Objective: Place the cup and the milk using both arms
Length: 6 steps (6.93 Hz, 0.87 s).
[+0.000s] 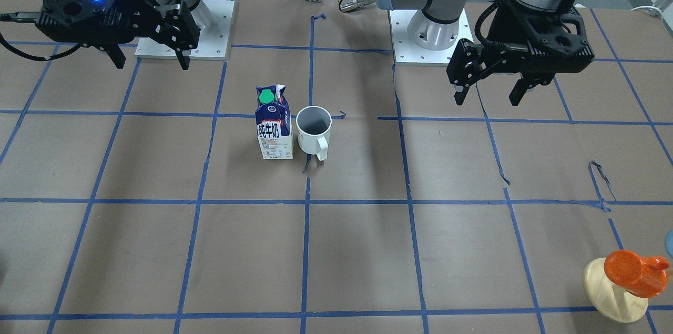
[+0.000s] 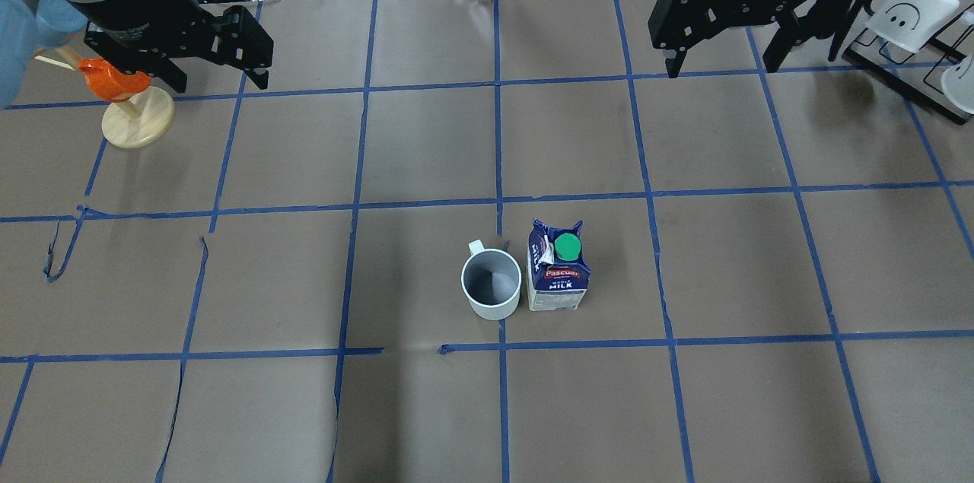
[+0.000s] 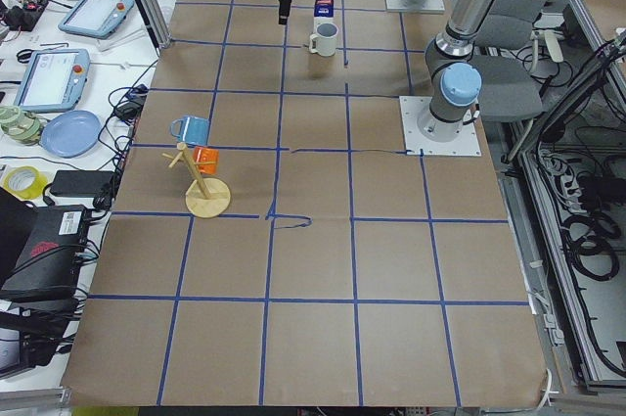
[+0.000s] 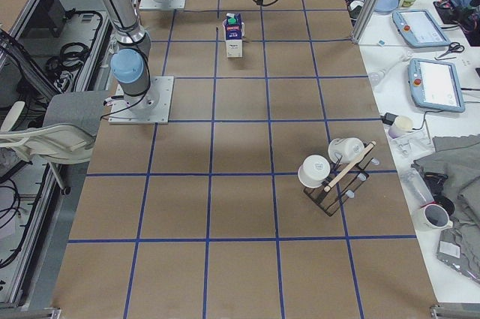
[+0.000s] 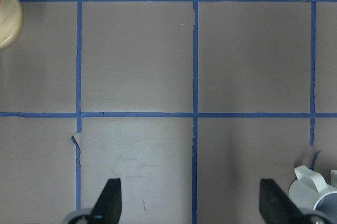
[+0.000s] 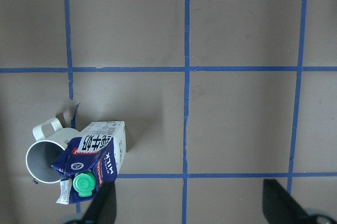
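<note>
The white cup with a dark grey inside stands upright near the table's middle, touching or almost touching the blue and white milk carton with a green cap. In the overhead view the cup is left of the milk. My left gripper is open and empty, raised well away from the cup; it also shows in the overhead view. My right gripper, with the blue light, is open and empty, raised away from the milk. The left wrist view catches the cup's handle.
An orange cup-like thing on a round wooden stand sits at the far left, beside my left gripper. A black rack with white mugs stands at the far right. Blue tape lines grid the brown table.
</note>
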Available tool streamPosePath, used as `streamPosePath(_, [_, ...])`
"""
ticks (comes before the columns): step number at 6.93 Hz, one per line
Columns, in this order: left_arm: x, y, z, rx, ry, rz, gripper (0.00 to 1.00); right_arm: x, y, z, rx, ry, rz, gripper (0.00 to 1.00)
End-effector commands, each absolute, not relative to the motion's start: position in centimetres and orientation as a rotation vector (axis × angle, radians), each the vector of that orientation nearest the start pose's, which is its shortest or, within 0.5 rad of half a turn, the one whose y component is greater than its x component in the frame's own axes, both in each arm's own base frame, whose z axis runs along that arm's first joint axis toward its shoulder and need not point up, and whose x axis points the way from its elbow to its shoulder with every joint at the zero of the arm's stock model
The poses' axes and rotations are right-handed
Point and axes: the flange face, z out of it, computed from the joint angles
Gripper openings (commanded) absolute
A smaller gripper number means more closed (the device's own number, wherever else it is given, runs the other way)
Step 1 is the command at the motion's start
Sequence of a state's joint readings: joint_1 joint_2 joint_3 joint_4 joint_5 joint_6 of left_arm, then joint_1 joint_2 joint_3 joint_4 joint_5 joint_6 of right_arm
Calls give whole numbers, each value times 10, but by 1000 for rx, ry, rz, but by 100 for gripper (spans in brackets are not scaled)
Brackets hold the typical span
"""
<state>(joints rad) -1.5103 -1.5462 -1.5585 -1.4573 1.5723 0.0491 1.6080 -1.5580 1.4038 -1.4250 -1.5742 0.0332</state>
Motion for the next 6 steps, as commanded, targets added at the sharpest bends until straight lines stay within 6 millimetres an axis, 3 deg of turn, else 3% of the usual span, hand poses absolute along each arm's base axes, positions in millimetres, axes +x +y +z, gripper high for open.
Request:
streamPosePath(1, [-103, -502, 518, -17, 3123, -235, 92, 148, -472, 540, 3, 3142, -75, 100])
streamPosePath(6, [-103, -502, 518, -22, 3125, -235, 93, 143, -477, 539, -10, 3186, -107, 100])
